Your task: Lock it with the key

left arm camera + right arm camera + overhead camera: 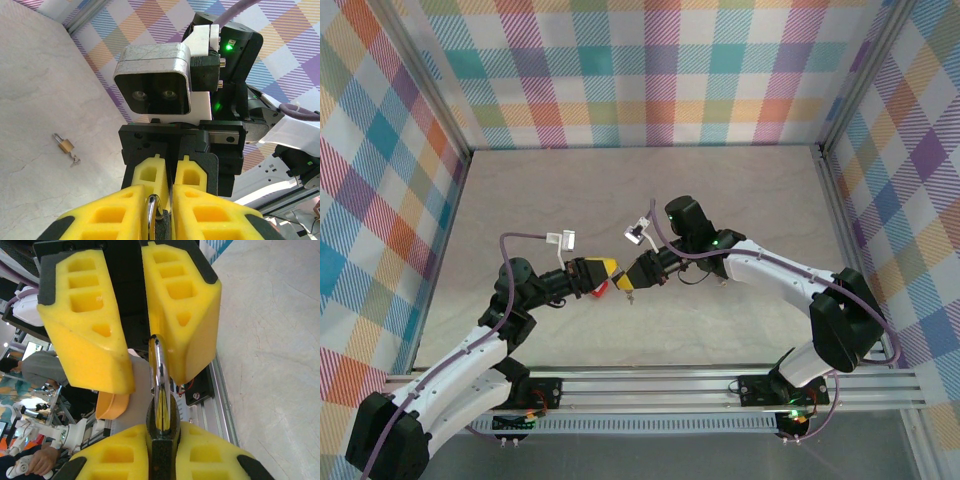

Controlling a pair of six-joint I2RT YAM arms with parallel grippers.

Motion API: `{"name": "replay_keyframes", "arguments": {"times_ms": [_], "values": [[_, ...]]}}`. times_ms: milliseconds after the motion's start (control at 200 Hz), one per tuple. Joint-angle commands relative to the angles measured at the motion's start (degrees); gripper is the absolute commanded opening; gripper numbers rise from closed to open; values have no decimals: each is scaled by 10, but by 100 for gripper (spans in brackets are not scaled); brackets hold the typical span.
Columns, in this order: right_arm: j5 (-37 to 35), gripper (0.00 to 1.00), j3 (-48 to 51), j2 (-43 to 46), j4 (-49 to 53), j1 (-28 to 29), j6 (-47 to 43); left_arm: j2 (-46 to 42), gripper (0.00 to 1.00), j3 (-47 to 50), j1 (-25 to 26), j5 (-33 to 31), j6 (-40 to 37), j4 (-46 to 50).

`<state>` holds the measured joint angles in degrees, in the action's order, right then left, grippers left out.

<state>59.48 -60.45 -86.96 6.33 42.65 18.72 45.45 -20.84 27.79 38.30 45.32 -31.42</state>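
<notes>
two arms meet mid-table over a steel loop. the right gripper is clamped on the dark body at the loop's base. that body is cut off by the bottom edge of the right wrist view, so its shape stays unclear. the left gripper has its yellow fingers close on either side of the loop's far end. whether they press it, i cannot tell. a small brass padlock lies on the table, left of the loop in the left wrist view, apart from both grippers. a tiny key-like piece lies just beside it, too small to make out. something red peeks under the left gripper near the loop, mostly hidden.
</notes>
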Motion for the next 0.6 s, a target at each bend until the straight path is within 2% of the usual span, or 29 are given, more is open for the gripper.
{"name": "replay_keyframes", "arguments": {"times_ms": [0,215,595], "values": [[21,0,-12,-1,1,-2,-16,-10,21,-16,-7,0,-13,-5],[24,0,-11,3,1,-2,-15,-9,17,-16,-6,2,-14,-3],[39,0,-7,11,-3,-2,-10,-10,0,-16,-6,2,-21,2]]}}
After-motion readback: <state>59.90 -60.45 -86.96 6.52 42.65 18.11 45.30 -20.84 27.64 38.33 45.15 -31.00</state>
